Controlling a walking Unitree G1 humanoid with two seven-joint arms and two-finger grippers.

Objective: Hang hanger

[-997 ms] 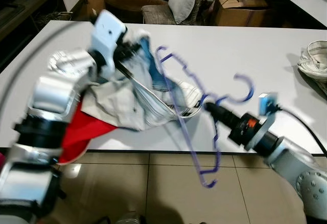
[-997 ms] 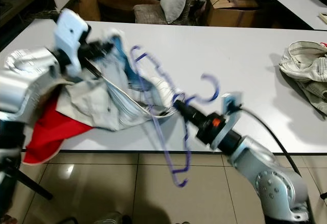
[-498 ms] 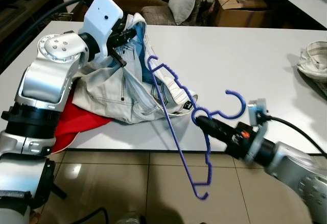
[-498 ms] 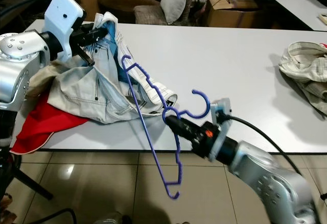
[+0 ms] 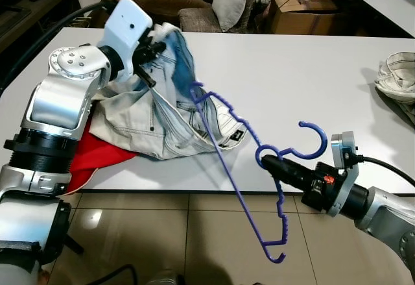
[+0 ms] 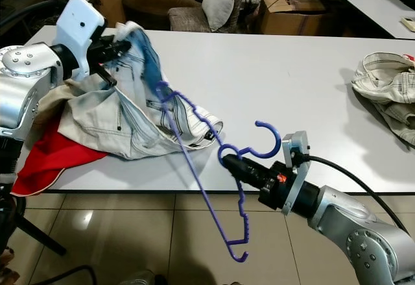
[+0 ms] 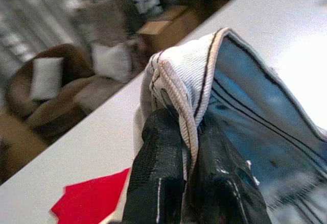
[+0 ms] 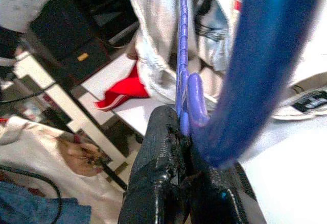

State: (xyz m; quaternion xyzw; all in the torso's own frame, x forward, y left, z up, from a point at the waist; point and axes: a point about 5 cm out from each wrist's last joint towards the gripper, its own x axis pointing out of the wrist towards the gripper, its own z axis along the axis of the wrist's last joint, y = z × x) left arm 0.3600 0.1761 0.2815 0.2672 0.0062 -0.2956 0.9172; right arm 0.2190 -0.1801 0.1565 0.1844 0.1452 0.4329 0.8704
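Observation:
A purple plastic hanger (image 5: 249, 168) hangs over the white table's (image 5: 285, 64) front edge, its hook pointing right. My right gripper (image 5: 269, 162) is shut on its neck, as the right wrist view confirms on the hanger (image 8: 185, 76). The hanger's upper arm is in front of the light-blue jeans (image 5: 165, 119) piled at the table's left. My left gripper (image 5: 150, 48) is shut on the jeans' waistband (image 7: 191, 81) and holds it lifted above the pile.
A red cloth (image 5: 97, 155) lies under the jeans at the table's left front corner. Another pale garment (image 5: 397, 77) sits at the right edge. Sofa cushions and a cardboard box (image 5: 305, 12) stand behind the table. Tiled floor lies below the front edge.
My right gripper and the hanger have shifted right and a little lower. The left gripper still holds the waistband up at much the same place, and the jeans have settled.

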